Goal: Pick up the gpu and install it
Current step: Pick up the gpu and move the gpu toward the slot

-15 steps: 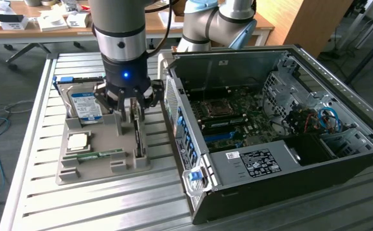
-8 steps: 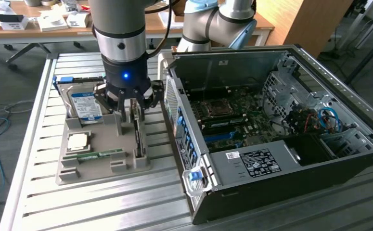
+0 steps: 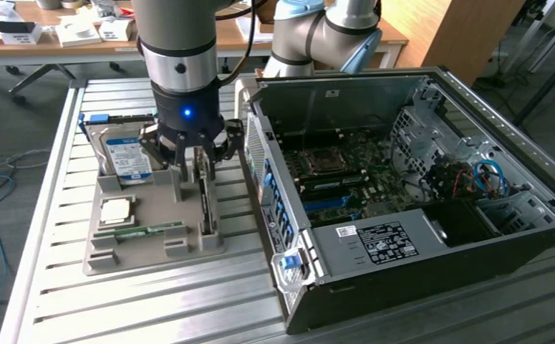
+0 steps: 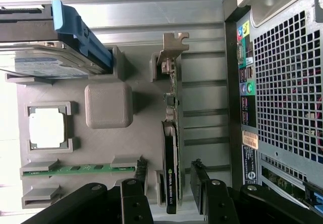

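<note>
The gripper [image 3: 193, 166] hung low over a grey holder tray [image 3: 114, 259] on the slatted metal table [image 3: 162, 308], a small blue light [image 3: 187, 112] glowing on its wrist. In the wrist view its two black fingers [image 4: 202, 193] were spread apart, one on either side of the gpu [image 4: 171, 148] with a gap showing on each side. They gripped nothing.

The gpu stood on edge in a slot of the tray, on the side nearest the computer case [image 3: 354, 93], with its silver bracket [image 4: 171, 47] at the end far from the fingers. Along its dark edge ran a strip where I could read "NVIDIA" in white; the smaller letters after it were too fine to make out.

Also in the tray were a hard drive [image 3: 124, 158] propped upright with a blue and white label, a square silver processor chip [image 3: 117, 209], and a narrow green memory stick [image 3: 148, 231] standing on edge. The print on the drive's label was beyond reading.

The case lay open just beside the tray, on the exterior view's right, its motherboard [image 3: 339, 175] exposed. A white label [image 3: 382, 242] with black print sat on the power supply, unreadable from where I stood. In the wrist view, a small orange sticker [image 4: 250, 141] and coloured audio ports [image 4: 244, 57] showed on the case's back panel.
</note>
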Robot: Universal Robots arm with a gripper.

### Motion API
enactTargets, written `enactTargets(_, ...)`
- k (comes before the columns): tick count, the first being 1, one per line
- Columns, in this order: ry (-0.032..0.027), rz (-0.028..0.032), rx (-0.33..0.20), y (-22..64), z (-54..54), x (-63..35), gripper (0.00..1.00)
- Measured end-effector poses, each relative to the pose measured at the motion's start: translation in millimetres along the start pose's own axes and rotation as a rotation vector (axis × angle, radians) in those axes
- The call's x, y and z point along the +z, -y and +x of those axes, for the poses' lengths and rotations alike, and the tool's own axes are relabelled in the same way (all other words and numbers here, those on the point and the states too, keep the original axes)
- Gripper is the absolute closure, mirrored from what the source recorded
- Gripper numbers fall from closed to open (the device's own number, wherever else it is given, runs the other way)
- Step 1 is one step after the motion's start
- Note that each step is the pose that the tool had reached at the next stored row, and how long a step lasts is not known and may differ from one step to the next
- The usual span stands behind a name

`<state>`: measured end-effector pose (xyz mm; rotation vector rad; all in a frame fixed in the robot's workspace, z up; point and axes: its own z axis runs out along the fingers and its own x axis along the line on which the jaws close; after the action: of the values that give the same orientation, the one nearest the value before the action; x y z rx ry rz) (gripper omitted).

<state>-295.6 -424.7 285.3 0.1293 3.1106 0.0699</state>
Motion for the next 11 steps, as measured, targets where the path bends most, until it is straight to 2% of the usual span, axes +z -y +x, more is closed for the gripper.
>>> enactTargets(4, 0.0001, 0.0000, 0.000, -0.1, 0.0, 0.3, 0.53)
enactTargets(11, 0.0001, -0.0001, 0.000, 0.4, 0.3, 9.4, 0.53)
